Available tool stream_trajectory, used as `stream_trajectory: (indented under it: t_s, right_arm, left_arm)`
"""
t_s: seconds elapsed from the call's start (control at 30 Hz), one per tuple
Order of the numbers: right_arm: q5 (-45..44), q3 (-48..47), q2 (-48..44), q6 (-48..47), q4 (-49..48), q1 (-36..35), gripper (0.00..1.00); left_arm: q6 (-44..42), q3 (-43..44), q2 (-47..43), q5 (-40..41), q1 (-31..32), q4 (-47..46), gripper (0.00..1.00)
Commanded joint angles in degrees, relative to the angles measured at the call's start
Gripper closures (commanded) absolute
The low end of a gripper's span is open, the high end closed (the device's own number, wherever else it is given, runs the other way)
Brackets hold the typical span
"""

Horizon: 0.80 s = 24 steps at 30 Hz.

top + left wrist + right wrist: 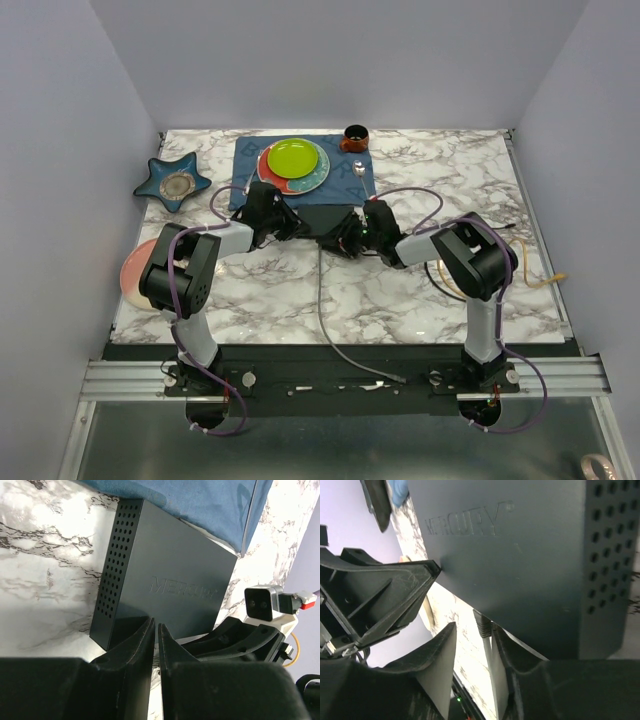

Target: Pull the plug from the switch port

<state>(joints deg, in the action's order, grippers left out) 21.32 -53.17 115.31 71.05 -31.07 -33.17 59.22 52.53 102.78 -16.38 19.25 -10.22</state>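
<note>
The switch (pixel 325 217) is a flat matte-black box lying in front of the blue mat. It fills the left wrist view (pixel 165 575) and the right wrist view (pixel 520 555). A grey plug (pixel 482 624) sits in a port on its near edge, and its grey cable (pixel 322 300) runs toward the table's front. My right gripper (pixel 474 626) is open with the plug between its fingers, close to the right finger. In the top view it (pixel 350 240) is at the switch's near right. My left gripper (pixel 156 626) is shut and empty, tips at the switch's near left corner (pixel 288 226).
A blue cloth mat (pixel 250 165) behind the switch carries a green plate (pixel 293 157) on stacked plates. A brown cup (pixel 355 137) stands at the mat's back right. A blue star dish (pixel 173 182) and a pink plate (pixel 130 275) are at the left. A yellow cable (pixel 545 280) lies at the right.
</note>
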Motion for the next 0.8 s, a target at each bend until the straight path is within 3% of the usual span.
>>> stream_trajectory:
  t_s: [0.0,0.23,0.63,0.77]
  right_arm:
    - [-2.95,1.49,3.17,5.59,-3.12,0.03,0.62]
    - [-2.60,1.40,4.58,7.97,-4.62,0.30,0.62]
    - [-6.29,-5.10,0.10,-4.85,17.43,0.30,0.59]
    - [-6.73,-5.81,-2.45,-13.45,24.98,0.21,0.58]
  left_arm:
    - [-0.16,-1.38,-0.30,-0.67,0.27,1.34,0.78]
    - [0.02,-1.73,-0.13,-0.93,0.27,1.08,0.78]
    - [-1.47,3.36,-1.36,0.21,-0.79,4.06,0.78]
    - [-2.62,7.14,-1.88,1.35,-1.49,6.08,0.78]
